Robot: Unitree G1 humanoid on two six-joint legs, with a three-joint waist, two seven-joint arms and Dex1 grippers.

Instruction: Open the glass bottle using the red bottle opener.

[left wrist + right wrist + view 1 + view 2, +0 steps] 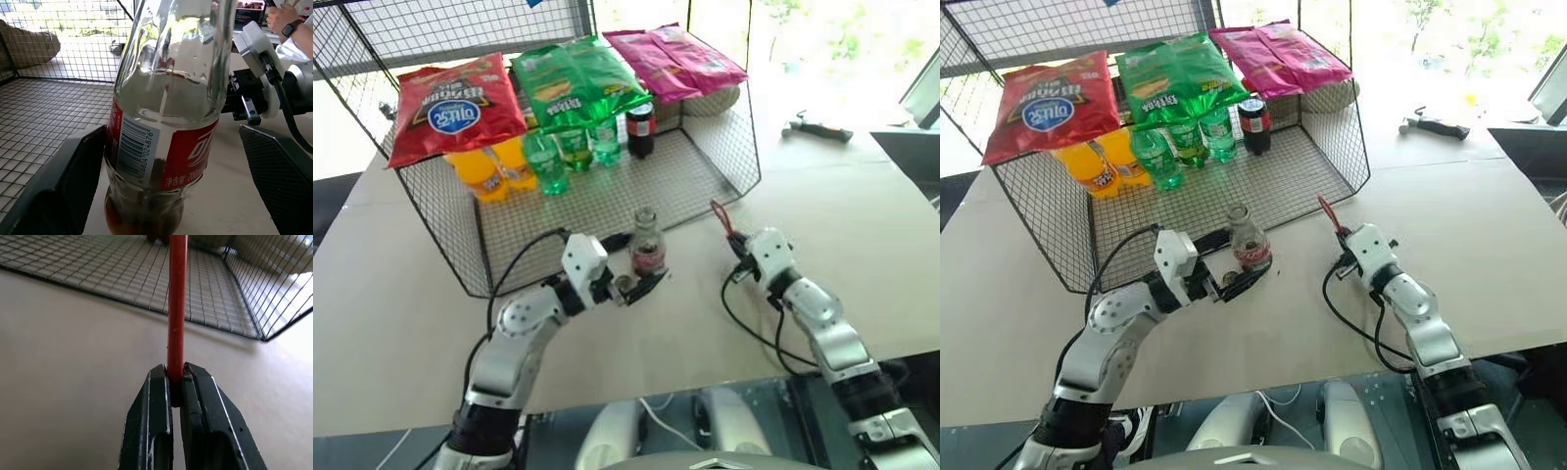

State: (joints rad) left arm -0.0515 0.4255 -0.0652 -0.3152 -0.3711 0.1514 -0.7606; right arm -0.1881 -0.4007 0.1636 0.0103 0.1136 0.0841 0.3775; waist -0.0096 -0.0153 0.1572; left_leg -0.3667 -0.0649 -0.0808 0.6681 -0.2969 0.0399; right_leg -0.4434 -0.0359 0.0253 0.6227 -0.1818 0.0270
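Note:
The glass bottle (647, 245) stands upright on the table at the wire basket's open front, with a red label and a little dark drink at its bottom. My left gripper (634, 262) is open, one jaw on each side of the bottle's lower body (166, 147). One finger (63, 186) lies close against the label and the other (279, 176) stands well apart. To the right, my right gripper (736, 240) is shut on the red bottle opener (722, 220), low over the table. The slim red opener (176, 308) sticks straight out from the pinched fingertips.
The wire basket (724, 137) behind holds orange bottles (494, 171), green bottles (570, 149) and a dark bottle (640, 130), with snack bags (455, 103) lying on its top. A hammer-like tool (816, 127) lies far right. A person's hand (281, 17) shows beyond the table.

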